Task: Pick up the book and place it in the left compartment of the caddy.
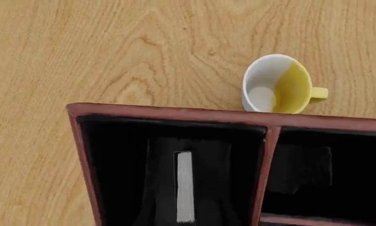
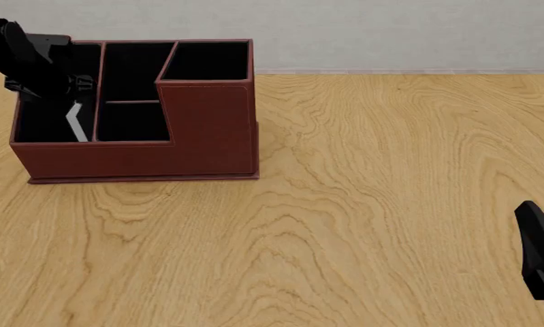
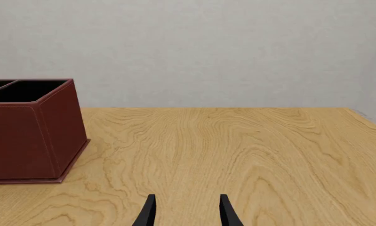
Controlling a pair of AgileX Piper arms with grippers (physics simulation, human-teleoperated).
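- At the far left corner of the tabletop you had the left gripper [image 2: 67, 95] reaching down over the caddy [image 2: 135, 160], its black body low over the left compartment [image 2: 37, 122], which is where the task wanted the load to go.
- The book [image 2: 75, 122] stood on edge inside that long slot, its white page edges [image 1: 185, 186] facing up toward the left wrist camera; from the front it leaned a little, near the divider on the slot's right side.
- The left gripper's fingers flanked the book in the wrist view, but black on black lining hid whether they were clamped on it or apart, so I cannot tell; judged from this, the placing was at or near its end, with only the release and lift-out to confirm.
- Keeping the book edge-down made sense: the slot was narrow, and flat it would likely have bridged the walls.
- Just beyond the caddy's far wall, a white and yellow mug [image 1: 281, 85] stood upright on the wood, apart from your work and only seen by the left wrist camera.
- Near the right edge of the tabletop, toward the near corner, you kept the right gripper [image 3: 186, 212] parked low with its fingers apart and empty, well apart from the caddy so it could not obstruct the left arm.
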